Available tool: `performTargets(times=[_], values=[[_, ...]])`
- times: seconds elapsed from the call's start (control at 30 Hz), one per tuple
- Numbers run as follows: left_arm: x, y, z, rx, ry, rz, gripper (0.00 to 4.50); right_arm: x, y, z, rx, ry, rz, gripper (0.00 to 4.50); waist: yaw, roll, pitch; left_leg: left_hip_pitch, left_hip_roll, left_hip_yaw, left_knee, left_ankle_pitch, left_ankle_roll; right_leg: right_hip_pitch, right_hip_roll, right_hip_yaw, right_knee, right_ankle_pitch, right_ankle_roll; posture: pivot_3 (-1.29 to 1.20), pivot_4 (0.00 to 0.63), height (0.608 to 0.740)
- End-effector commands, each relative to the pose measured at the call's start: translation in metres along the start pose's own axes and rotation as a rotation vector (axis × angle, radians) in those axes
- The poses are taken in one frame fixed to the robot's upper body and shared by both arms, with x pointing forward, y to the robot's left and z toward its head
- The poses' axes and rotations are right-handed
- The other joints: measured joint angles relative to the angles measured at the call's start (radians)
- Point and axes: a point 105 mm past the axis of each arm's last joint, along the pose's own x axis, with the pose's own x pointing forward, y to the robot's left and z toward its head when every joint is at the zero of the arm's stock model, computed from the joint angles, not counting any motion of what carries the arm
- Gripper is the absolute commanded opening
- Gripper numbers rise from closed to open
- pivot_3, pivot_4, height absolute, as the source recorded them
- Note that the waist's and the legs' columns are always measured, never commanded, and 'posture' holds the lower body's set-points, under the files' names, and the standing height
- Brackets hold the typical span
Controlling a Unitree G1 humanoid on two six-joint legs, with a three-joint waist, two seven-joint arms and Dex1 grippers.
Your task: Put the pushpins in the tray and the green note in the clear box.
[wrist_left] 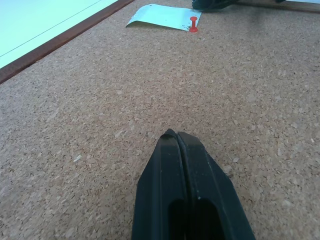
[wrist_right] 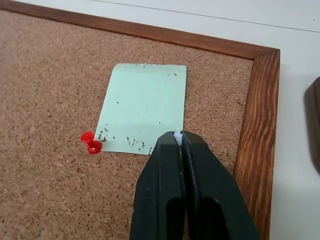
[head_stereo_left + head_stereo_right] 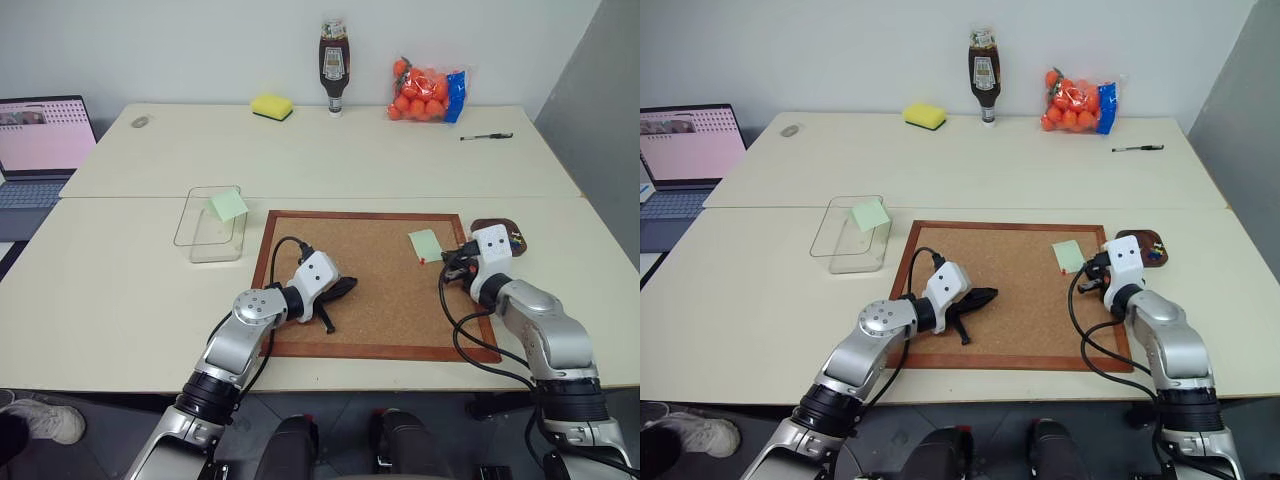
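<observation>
1. One large wood-framed corkboard (image 3: 370, 285) lies on the pale table (image 3: 110, 300).
2. Two pale green square paper notes are in sight. One green note (image 2: 142, 115) lies flat on the corkboard near its right frame. The other note (image 3: 229, 205) leans against the far end of the one clear rectangular plastic box (image 3: 205, 240), which stands left of the corkboard.
3. One small red plastic-headed pushpin (image 2: 90, 142) stands at a corner of the note on the board.
4. A second, whitish pin head (image 2: 177, 137) shows between the tips of the right gripper (image 2: 179, 140), at the note's near edge; its two black fingers are pressed together on it.
5. The left gripper (image 1: 177, 140) rests over bare cork near the middle of the board, fingers closed together and holding nothing.
6. One small dark-brown shallow tray (image 3: 1145, 245) sits on the table just beside the board's right frame, with a few small coloured things in it, too small to count.
7. At the far edge stand one yellow sponge (image 3: 271, 107), one dark sauce bottle (image 3: 333, 67), one bag of orange fruit (image 3: 425, 93) and one black pen (image 3: 487, 136).
8. One open laptop (image 3: 40, 140) sits far left.
</observation>
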Motion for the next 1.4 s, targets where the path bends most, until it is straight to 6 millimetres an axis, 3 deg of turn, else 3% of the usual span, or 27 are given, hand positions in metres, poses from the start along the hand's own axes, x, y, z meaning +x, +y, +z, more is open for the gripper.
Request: performTargets(times=[0.03, 0.3, 1.4], values=[[0.001, -0.011, -0.026, -0.028, 0.092, -0.028, 0.0, -0.011, 0.011, 0.021, 0.019, -0.111, 0.015, 0.03, 0.0, 0.0, 0.0, 0.0, 0.0, 0.0, 0.0, 0.0, 0.0, 0.0, 0.0, 0.0, 0.0, 0.0, 0.0, 0.0, 0.15, 0.74], [0.002, -0.012, -0.028, -0.034, 0.095, -0.018, 0.0, -0.013, 0.02, 0.02, 0.032, -0.129, 0.016, 0.03, 0.0, 0.0, 0.0, 0.002, 0.0, 0.0, 0.0, 0.0, 0.0, 0.001, 0.0, 0.0, 0.0, 0.0, 0.0, 0.0, 0.15, 0.74], [0.004, -0.017, -0.027, -0.038, 0.091, -0.024, 0.0, -0.019, 0.01, 0.043, 0.188, -0.24, -0.016, 0.03, 0.0, 0.0, 0.0, 0.001, 0.0, 0.0, 0.0, 0.0, 0.0, 0.001, 0.0, 0.0, 0.0, 0.0, 0.0, 0.0, 0.15, 0.74]])
